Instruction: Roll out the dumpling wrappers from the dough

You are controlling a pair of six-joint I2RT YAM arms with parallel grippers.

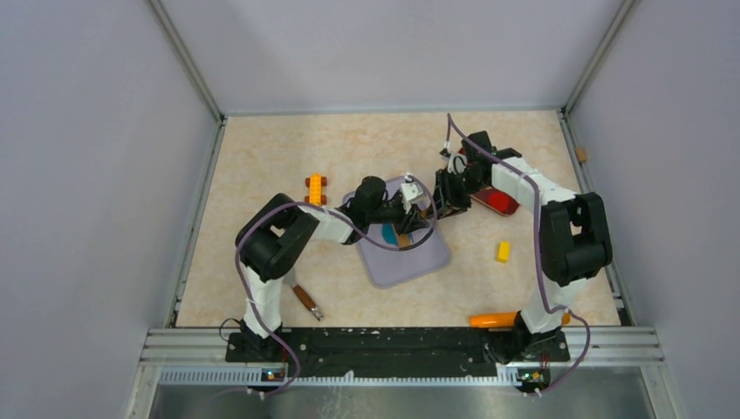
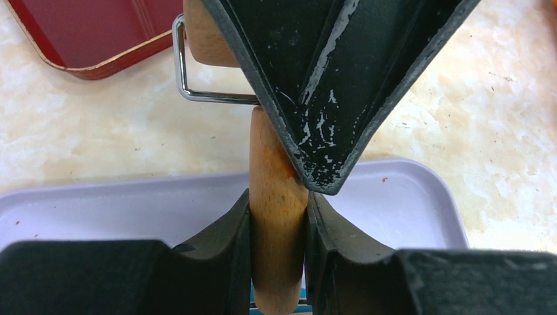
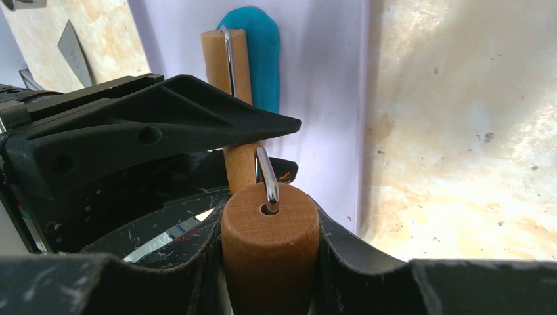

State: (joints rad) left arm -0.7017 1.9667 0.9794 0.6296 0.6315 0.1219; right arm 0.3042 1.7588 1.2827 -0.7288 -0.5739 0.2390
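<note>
The teal-blue dough lies as a flattened patch on the lavender mat; it also shows in the top view. No separate round wrappers show. The tan wooden roller has one end resting against the dough. My left gripper is shut on the roller's wooden handle. My right gripper is shut on the roller's other wooden end, where a metal wire enters it. In the top view both grippers, the left and the right, meet over the mat's right edge.
A red tray lies right of the mat, under the right arm. An orange brick, a yellow brick, an orange stick and a brown-handled tool lie on the table. Walls close in three sides.
</note>
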